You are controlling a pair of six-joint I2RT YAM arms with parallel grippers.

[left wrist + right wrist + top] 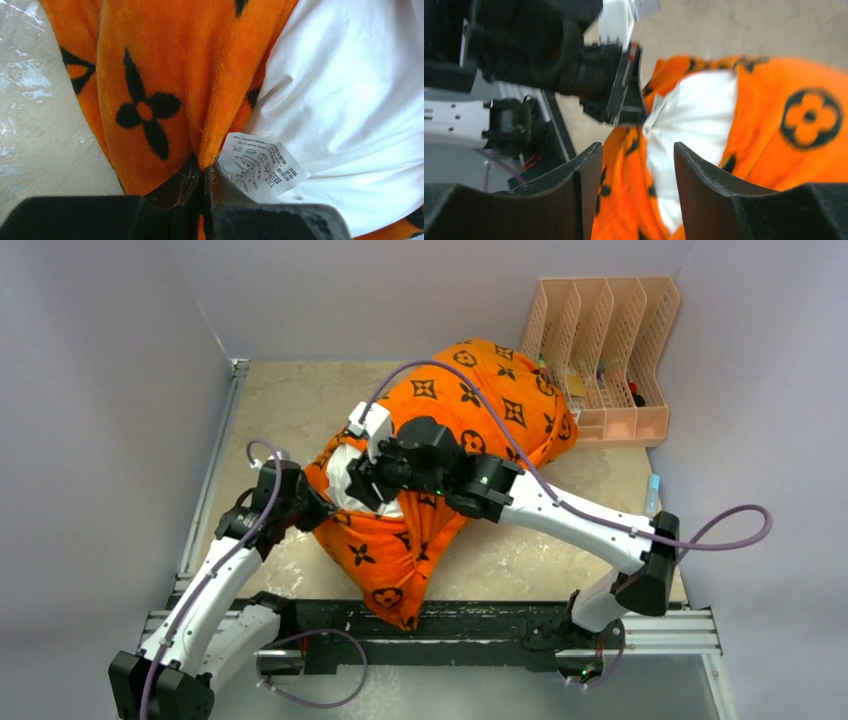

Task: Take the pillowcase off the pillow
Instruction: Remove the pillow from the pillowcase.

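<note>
At left tool (202, 175), black fingers clamped shut on a fold of bright orange plush pillowcase (150, 60) with black flower motifs, right at its open edge. Just beside the pinch, small white printed care label (260, 165), lying against plain white stuffed pillow (350, 100). Close by, right tool (636, 150) with jaws apart, gripping nothing, poised over the exposed white patch and the orange edge; wrist view blurred. From above, both tools meeting at the left side of the bundle: left tool (318, 502), right tool (362, 480). Pillow (343, 462) mostly inside pillowcase (490, 400), only a white corner showing at the opening. Bundle lying mid-counter on beige marbled counter (290, 400), far end by peach plastic file rack (600, 340) at back right, contact hard to tell, near tip reaching the black rail at the front edge.
</note>
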